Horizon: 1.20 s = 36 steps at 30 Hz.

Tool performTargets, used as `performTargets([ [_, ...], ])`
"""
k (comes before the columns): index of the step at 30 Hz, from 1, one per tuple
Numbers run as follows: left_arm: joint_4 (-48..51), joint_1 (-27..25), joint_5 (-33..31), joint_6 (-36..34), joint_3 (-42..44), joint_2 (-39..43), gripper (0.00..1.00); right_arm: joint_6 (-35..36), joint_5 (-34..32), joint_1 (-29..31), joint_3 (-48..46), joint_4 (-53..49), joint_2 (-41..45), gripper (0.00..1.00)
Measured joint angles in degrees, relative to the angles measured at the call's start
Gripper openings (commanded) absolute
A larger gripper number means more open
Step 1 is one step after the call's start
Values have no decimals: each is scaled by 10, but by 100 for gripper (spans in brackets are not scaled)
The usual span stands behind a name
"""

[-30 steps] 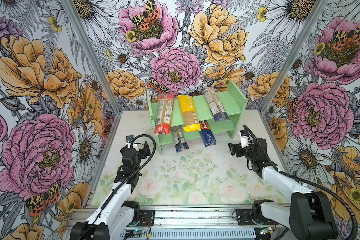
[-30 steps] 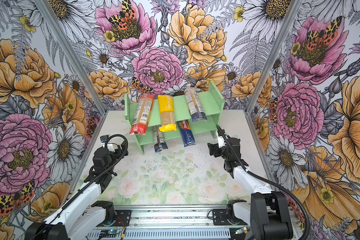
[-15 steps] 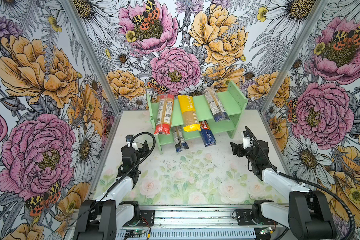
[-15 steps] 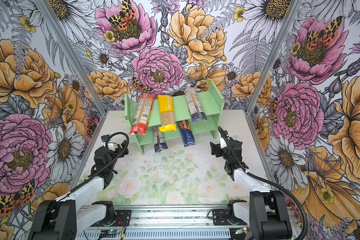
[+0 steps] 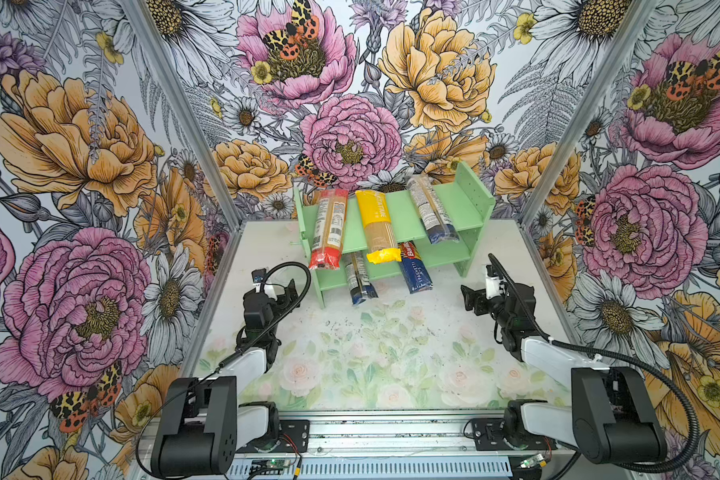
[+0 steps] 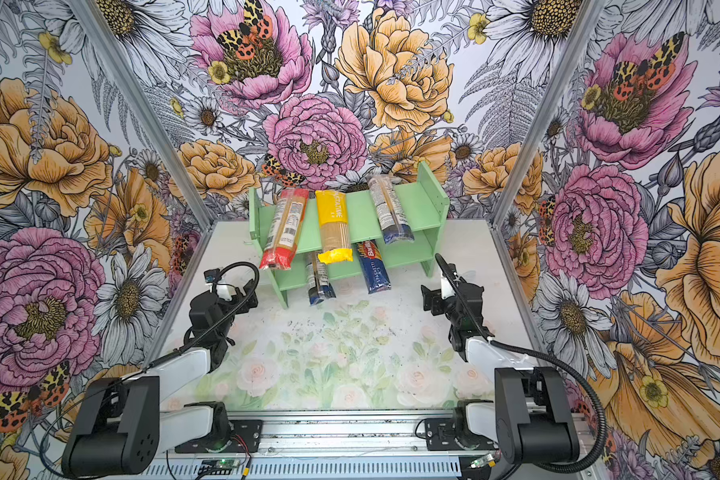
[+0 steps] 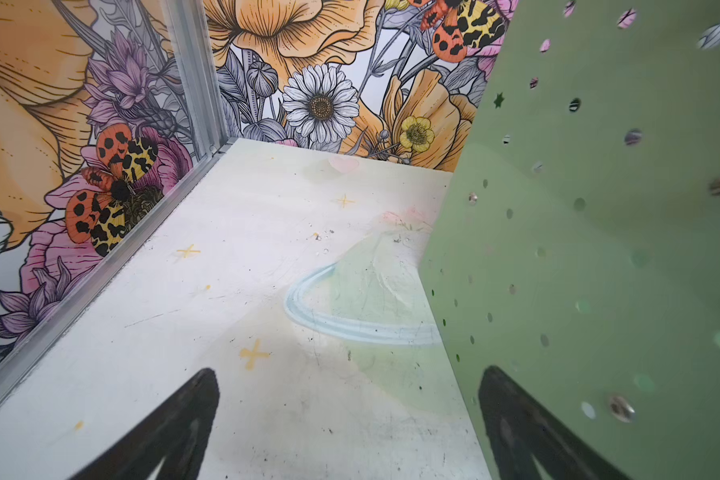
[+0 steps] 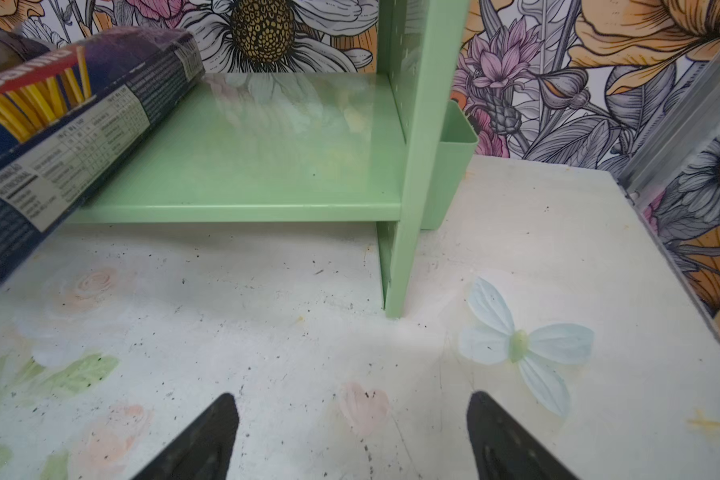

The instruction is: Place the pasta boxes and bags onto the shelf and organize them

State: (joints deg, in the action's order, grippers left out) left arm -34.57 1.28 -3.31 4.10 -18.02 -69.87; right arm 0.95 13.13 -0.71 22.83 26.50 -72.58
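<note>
1. Left gripper (image 7: 350, 374): jaws wide, nothing between them; low over the table (image 7: 225, 332); just beside the drilled side panel of the shelf (image 7: 599, 249).
2. Right gripper (image 8: 354, 397): jaws wide, empty; low over the table; in front of the shelf's right leg.
3. Shelf: mint-green, two tiers; at the back of the table; flanked by the two grippers.
4. Top tier, left to right in a top view: red-ended clear bag (image 5: 329, 228); yellow bag (image 5: 377, 226); upper blue-ended clear bag (image 5: 433, 210); all lying front to back, skewed, near ends overhanging the edge.
5. Lower tier: lower blue-ended clear bag (image 5: 360, 278); Barilla box (image 5: 414, 268); both jutting out over the table; whether their ends touch it, cannot tell.
6. Step, judged: placing done, all five packs on the shelf; organizing not yet done.
7. Next move, judged: push or regrasp an overhanging end; set packs parallel and further back; gently, since overhung bags could slide off.
</note>
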Motion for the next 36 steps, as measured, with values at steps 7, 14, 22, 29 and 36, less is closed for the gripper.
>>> performTargets([
  [7, -31, 12, 13, 4, 0, -7, 99, 0, -5, -8, -2, 23, -12, 88],
  [14, -48, 16, 26, 5, 0, -20, 99, 0, -10, -16, -2, 47, -21, 88],
  [22, -81, 24, 39, 11, 15, -20, 99, 0, -11, -20, -2, 68, -33, 88],
  [29, -115, 43, 43, 24, 26, -30, 99, -10, -20, -24, -12, 104, -33, 88],
  [36, -150, 70, 48, 35, 28, -55, 99, -31, -21, -44, -19, 153, -61, 88],
])
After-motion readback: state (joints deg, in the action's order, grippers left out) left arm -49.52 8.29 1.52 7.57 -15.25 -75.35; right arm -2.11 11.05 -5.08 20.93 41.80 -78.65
